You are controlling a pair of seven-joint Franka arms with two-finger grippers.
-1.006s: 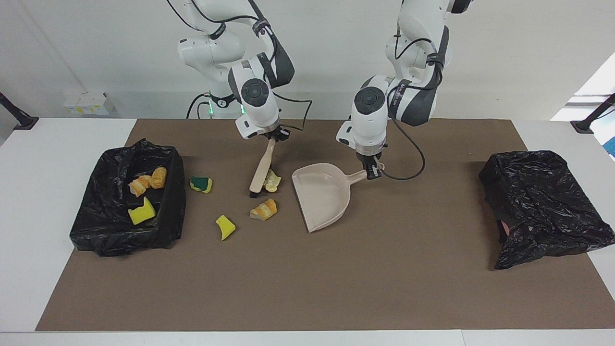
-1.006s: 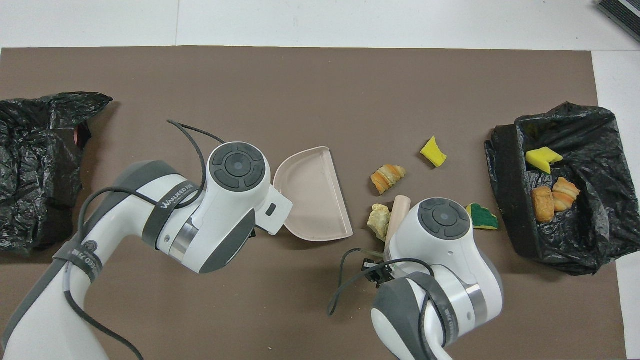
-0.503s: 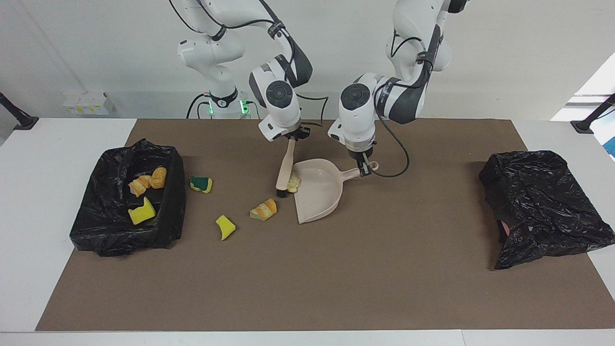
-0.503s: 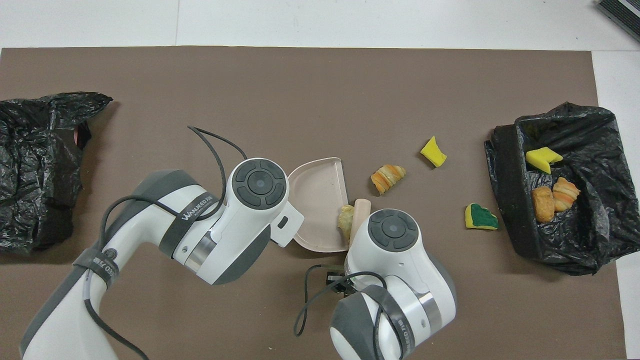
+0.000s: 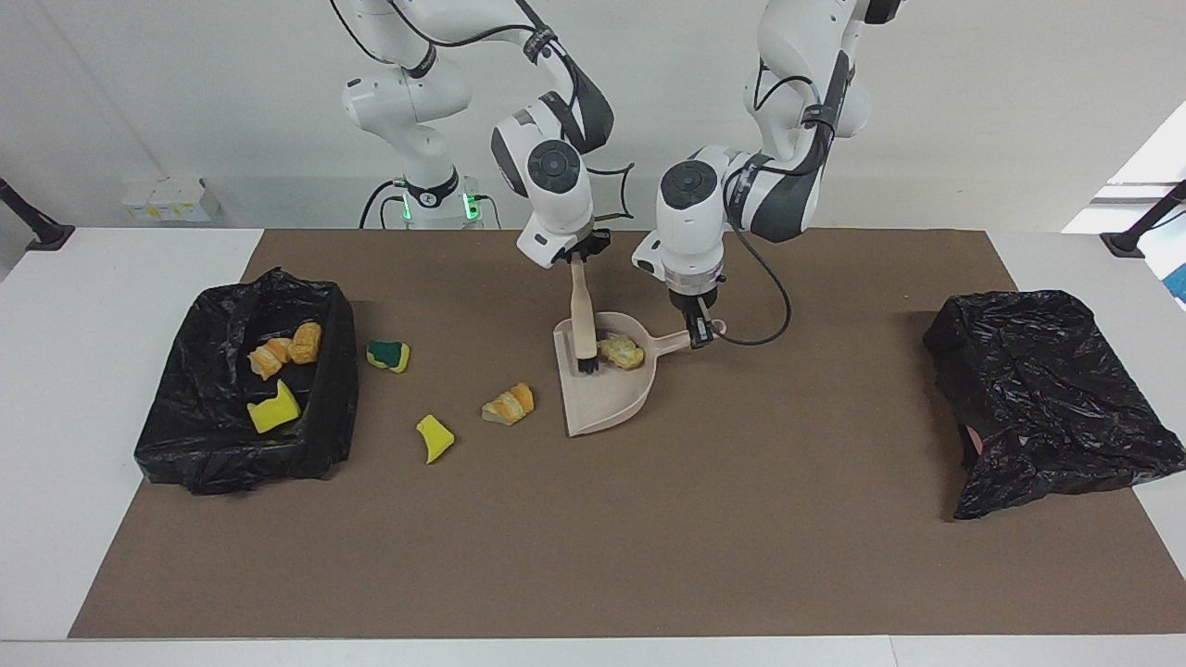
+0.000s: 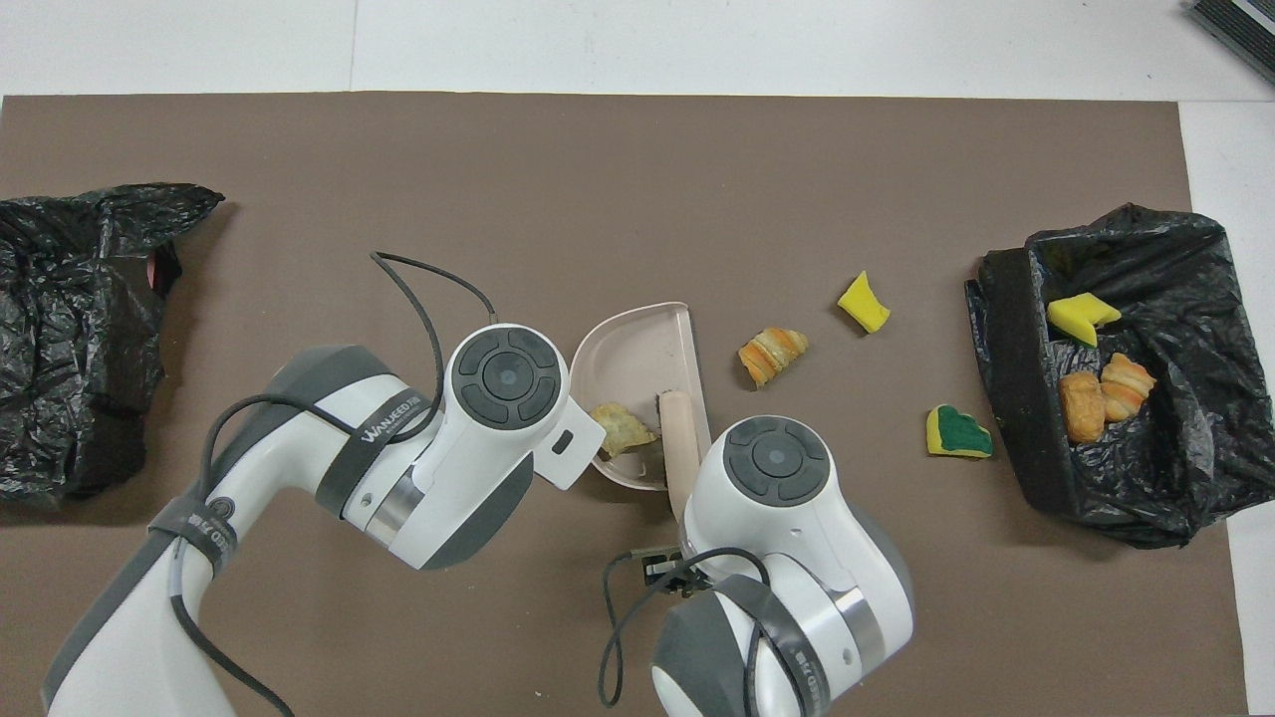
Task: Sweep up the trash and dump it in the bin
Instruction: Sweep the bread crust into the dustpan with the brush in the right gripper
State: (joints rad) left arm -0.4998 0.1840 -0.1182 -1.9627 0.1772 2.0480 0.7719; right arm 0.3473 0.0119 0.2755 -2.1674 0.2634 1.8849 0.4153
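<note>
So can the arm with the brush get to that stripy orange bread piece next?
Probably yes. The right gripper holds the brush inside the dustpan, and the bread piece lies on bare mat just beside the pan's open edge, nothing between them.

Trash scraps: seven
In bin (image 5: 176,435): three
Loose on mat (image 5: 649,537): three
In dustpan (image 5: 602,403): one
Brushes (image 5: 582,320): one
Black bags: two

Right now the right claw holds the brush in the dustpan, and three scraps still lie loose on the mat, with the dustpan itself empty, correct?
Not empty: the facing view shows a pale scrap in the dustpan, beside the brush held by the right claw. Rest stands.
</note>
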